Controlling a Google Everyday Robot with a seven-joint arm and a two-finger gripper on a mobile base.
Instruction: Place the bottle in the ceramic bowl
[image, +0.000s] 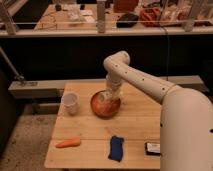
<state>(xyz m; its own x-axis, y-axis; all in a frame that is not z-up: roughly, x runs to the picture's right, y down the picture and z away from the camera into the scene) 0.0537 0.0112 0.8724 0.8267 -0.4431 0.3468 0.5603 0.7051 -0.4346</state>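
No legible txt, nos., brands or signs anywhere in view.

Checked item by item:
- White cup (70, 102), back-left part of surface (137, 122): no print made out.
- Small dark box (152, 147), front-right edge of surface: pale patch on it, chars too small to read.
- Ceramic bowl (100, 111), mid-back of surface: no markings made out.
- Gripper (113, 96) is down at the ceramic bowl, just above its inside: no readable label on it or on the white arm (145, 85).
- Clutter on far bench behind the rail: too blurred to read.
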